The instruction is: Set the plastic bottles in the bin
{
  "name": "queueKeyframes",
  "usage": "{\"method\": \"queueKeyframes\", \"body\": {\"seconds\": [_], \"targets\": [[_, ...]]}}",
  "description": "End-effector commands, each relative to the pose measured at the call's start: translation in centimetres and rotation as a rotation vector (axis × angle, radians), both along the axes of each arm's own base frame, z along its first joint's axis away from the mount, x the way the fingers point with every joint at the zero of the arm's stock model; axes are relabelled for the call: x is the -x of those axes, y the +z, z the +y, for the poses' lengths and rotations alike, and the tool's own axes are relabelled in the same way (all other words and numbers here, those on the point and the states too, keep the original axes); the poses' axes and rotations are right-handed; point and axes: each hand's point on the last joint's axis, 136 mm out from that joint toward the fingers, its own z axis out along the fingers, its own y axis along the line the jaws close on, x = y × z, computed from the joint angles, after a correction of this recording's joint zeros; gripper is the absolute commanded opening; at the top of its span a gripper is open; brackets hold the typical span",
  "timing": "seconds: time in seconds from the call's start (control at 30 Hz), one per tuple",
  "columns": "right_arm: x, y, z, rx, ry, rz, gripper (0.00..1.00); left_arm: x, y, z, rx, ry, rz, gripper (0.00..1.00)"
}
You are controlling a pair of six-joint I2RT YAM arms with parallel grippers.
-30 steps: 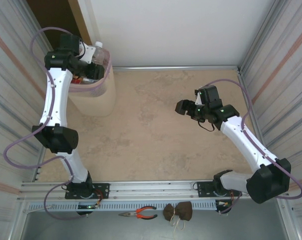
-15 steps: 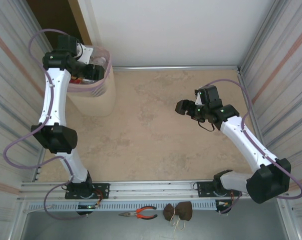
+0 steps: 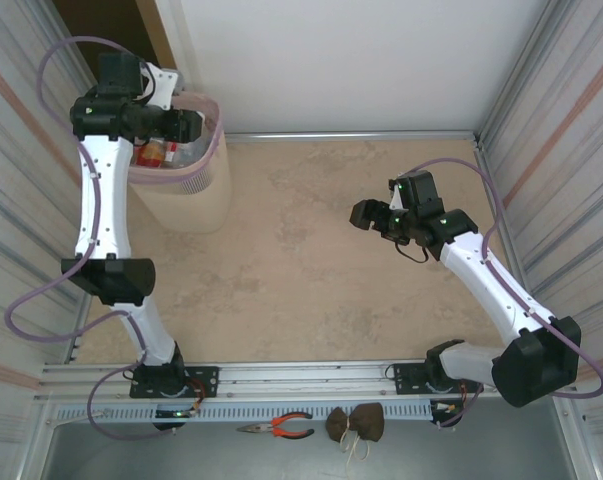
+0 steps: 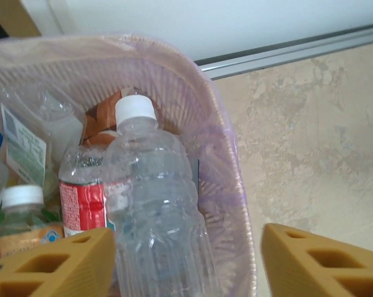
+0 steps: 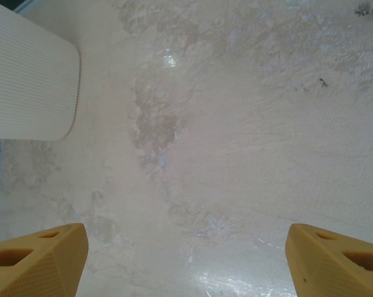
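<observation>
A clear bottle (image 4: 155, 204) with a white cap lies inside the bin (image 4: 229, 154). It looks thin, light and slick, and probably crushes easily, so its middle seems the safest hold. Above it the left gripper (image 4: 188, 247) has its jaws apart, gripping nothing; the right gripper (image 5: 186, 241) hangs over the table (image 5: 235, 124) with its jaws spread and empty.

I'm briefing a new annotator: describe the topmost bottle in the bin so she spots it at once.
Find the beige bin with the pink liner at the far left corner of the table. On top of the pile inside lies a clear white-capped bottle. Unlike the red-labelled bottle beside it, it shows no label.
</observation>
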Motion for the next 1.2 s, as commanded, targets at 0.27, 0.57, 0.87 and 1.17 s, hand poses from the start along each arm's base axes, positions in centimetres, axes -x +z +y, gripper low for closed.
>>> {"method": "queueKeyframes", "body": {"seconds": [0.27,0.57,0.87,1.17], "targets": [[0.4,0.8,0.0,-0.002,0.000,-0.016,0.82,-2.2,-7.9,-1.4,0.058,-0.066,0.192,0.27],[0.4,0.8,0.0,-0.003,0.000,-0.016,0.82,-1.7,-12.6,-1.2,0.054,-0.052,0.280,0.23],[0.3,1.3,-0.1,-0.001,0.001,-0.032,0.82,0.1,-1.6,-1.5,0.095,-0.047,0.006,0.37],[-0.6,2.6,-1.8,-0.006,-0.018,-0.069,0.83,4.1,3.8,-1.7,0.137,-0.031,-0.126,0.47]]}}
